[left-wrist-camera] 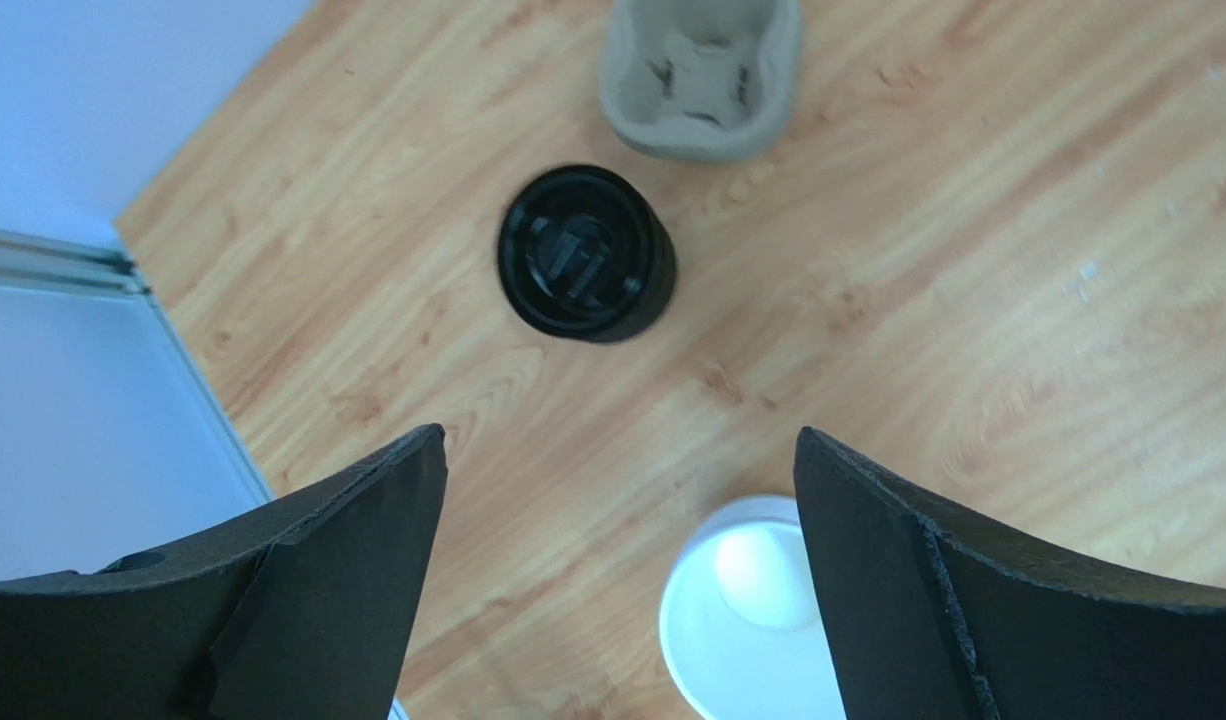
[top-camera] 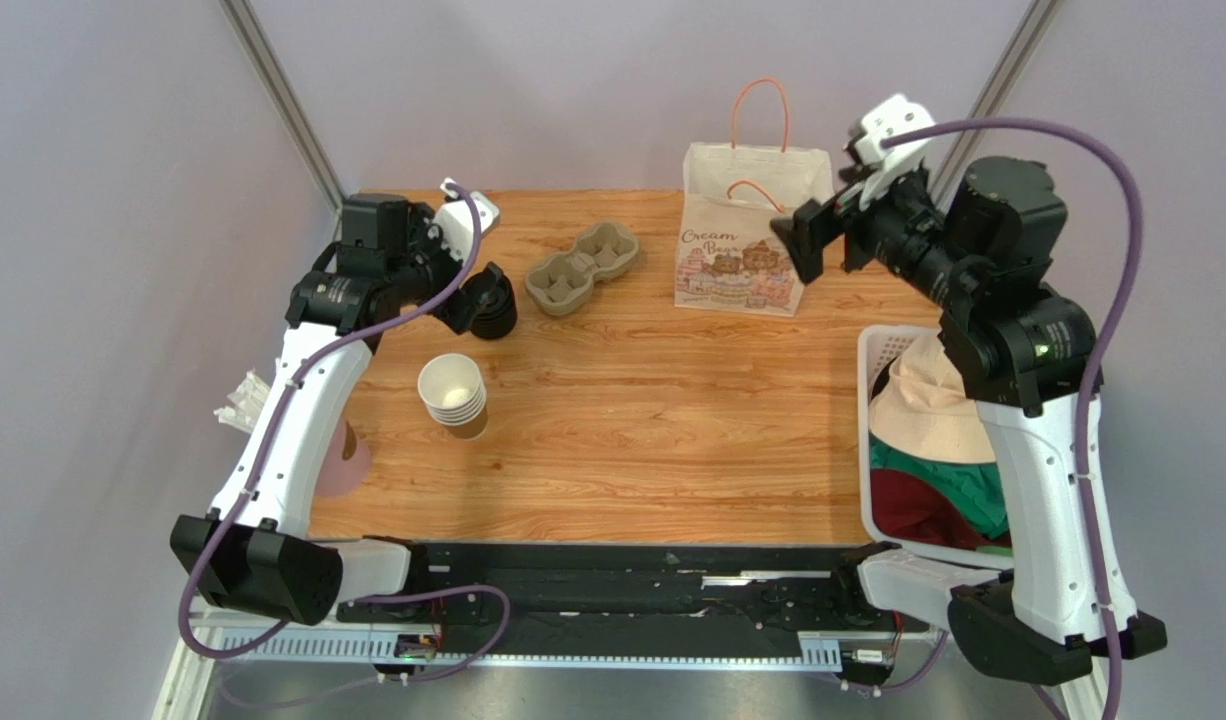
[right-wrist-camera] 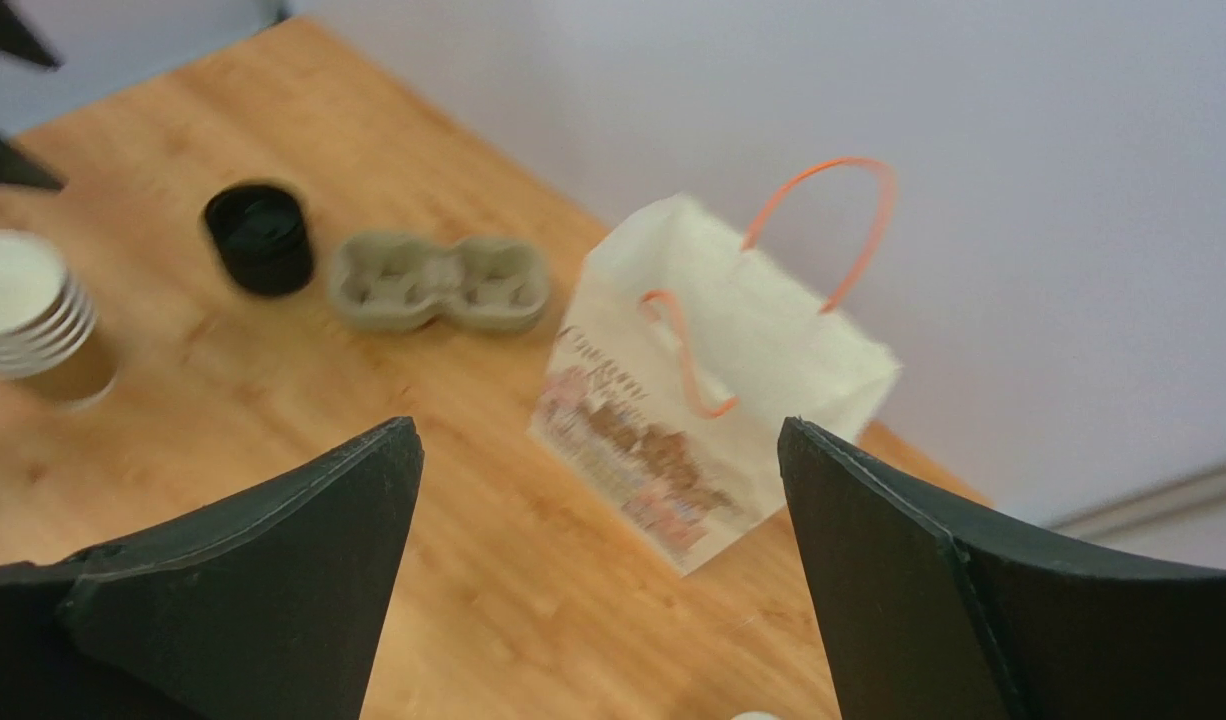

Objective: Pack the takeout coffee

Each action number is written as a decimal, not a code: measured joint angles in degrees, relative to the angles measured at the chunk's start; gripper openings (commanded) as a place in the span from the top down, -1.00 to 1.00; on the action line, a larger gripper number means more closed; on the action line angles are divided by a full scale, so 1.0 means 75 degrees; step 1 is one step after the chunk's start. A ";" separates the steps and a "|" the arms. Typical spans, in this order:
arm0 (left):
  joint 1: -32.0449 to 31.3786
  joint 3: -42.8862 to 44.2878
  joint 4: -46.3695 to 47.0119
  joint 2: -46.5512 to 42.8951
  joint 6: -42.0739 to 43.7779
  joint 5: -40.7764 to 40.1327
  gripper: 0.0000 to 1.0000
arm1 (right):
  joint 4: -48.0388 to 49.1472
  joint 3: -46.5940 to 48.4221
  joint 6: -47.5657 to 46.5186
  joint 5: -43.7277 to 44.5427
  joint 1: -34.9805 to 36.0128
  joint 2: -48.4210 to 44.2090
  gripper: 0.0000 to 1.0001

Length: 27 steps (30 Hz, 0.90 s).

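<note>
Table (top-camera: 649,435) of pale wood bears a white basket (top-camera: 872,435) at its right edge, holding a cream hat (top-camera: 923,402) and red and green cloth. A paper bag (top-camera: 736,248) stands upright at the back, its inside hidden; the takeout coffee shows in no view. The pulp tray (top-camera: 582,270) lies empty beside nested cups (top-camera: 453,393) and stacked black lids (top-camera: 493,305). The left gripper (left-wrist-camera: 619,450) and right gripper (right-wrist-camera: 600,428) gape wide, holding nothing.

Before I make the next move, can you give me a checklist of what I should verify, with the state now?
1. Left hand open and empty: ok.
2. Right hand open and empty: ok.
3. Bag standing upright: ok.
4. Carrier empty: ok.
5. Lidded coffee in view: not ok; only bare lids and lidless cups show.
6. Coffee already inside the bag: cannot tell.
</note>
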 measured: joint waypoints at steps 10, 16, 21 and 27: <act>0.0023 -0.1329 -0.0927 -0.0705 0.1215 0.0545 -0.93 | -0.0813 -0.3281 -0.0510 -0.1757 0.0799 -0.0064 -0.98; 0.0023 -0.1953 -0.1274 -0.0796 0.1545 0.0603 -0.78 | -0.0682 -0.3990 -0.0647 -0.1836 0.1212 -0.0079 -0.98; 0.0023 -0.2302 -0.1399 -0.0979 0.1673 0.0618 -0.60 | -0.0490 -0.4083 -0.0682 -0.1821 0.1265 -0.0076 -0.98; 0.0023 -0.2387 -0.1617 -0.1084 0.1731 0.0676 -0.46 | -0.0344 -0.4220 -0.0758 -0.1760 0.1373 -0.0076 -0.98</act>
